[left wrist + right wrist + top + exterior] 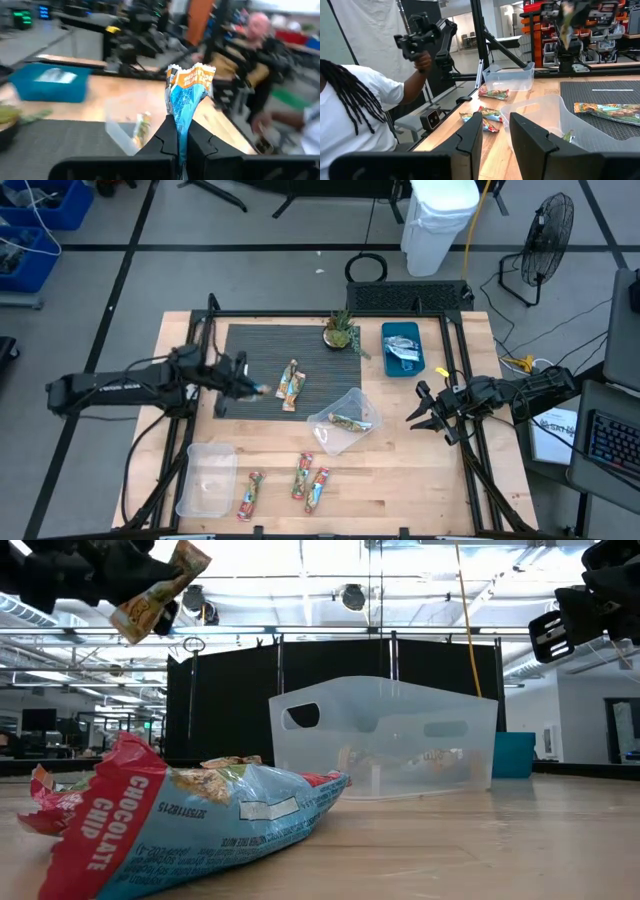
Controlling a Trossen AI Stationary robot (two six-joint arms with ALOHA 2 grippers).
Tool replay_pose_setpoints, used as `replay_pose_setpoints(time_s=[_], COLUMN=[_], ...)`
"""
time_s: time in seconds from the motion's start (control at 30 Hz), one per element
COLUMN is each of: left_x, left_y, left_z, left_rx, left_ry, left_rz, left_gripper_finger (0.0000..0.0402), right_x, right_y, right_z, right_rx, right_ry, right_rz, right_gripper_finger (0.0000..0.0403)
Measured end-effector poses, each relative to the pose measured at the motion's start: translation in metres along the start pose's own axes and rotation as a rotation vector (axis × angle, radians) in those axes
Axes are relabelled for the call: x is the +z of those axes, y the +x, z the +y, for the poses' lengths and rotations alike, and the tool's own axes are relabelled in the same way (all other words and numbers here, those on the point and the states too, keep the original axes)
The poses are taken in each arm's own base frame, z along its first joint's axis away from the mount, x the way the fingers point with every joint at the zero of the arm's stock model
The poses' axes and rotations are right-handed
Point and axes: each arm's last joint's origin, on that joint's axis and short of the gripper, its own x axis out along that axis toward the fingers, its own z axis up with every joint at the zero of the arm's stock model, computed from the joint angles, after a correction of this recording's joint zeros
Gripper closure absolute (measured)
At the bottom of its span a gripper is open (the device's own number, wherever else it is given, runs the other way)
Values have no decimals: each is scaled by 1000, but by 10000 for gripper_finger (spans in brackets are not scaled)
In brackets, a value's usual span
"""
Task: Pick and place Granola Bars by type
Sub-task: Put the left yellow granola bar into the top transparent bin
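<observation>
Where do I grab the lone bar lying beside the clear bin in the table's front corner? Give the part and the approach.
Take the granola bar at mid-length, jaws across its narrow width, coming straight down from above. It lies flat on the table, so a sideways approach has little to catch. The clear bin sits close along one side.

Bare wood lies between the clear bin (pixel 343 423) and the loose bars (pixel 309 483).

Glossy foil, matt wood.
My left gripper (pixel 177 142) pinches a crinkly foil granola bar (pixel 187 95); table (pixel 420 470) pale wood, bin (pixel 385 735) frosted plastic, mat (pixel 300 345) ribbed.
</observation>
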Motion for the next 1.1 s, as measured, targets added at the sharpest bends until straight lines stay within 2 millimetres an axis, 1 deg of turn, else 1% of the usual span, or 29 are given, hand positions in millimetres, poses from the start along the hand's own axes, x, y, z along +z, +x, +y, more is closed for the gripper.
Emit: replay_pose_setpoints(time_s=[0.17,0.27,0.37,0.47,0.63,0.73,0.97,1.1], left_x=[-4,-5,-6,-5,3,9,23,30], left_y=[20,31,39,47,64,78,113,129], left_z=[-12,-17,-18,-17,-16,-17,-16,-13], left_rx=[-124,-165,-114,-47,-47,-42,40,58], left_ry=[115,158,156,128,104,102,134,147], left_rz=[2,-21,-33,-9,46,102,270,340], left_gripper_finger=[384,393,391,392,393,393,393,393], right_x=[0,0,0,0,0,0,0,0], right_y=[0,0,0,0,0,0,0,0], right_z=[0,0,0,0,0,0,0,0], right_rx=[0,0,0,0,0,0,0,0], right_ry=[0,0,0,0,0,0,0,0], right_rz=[0,0,0,0,0,0,-1,0], right_gripper_finger=[314,314,314,314,314,314,314,314])
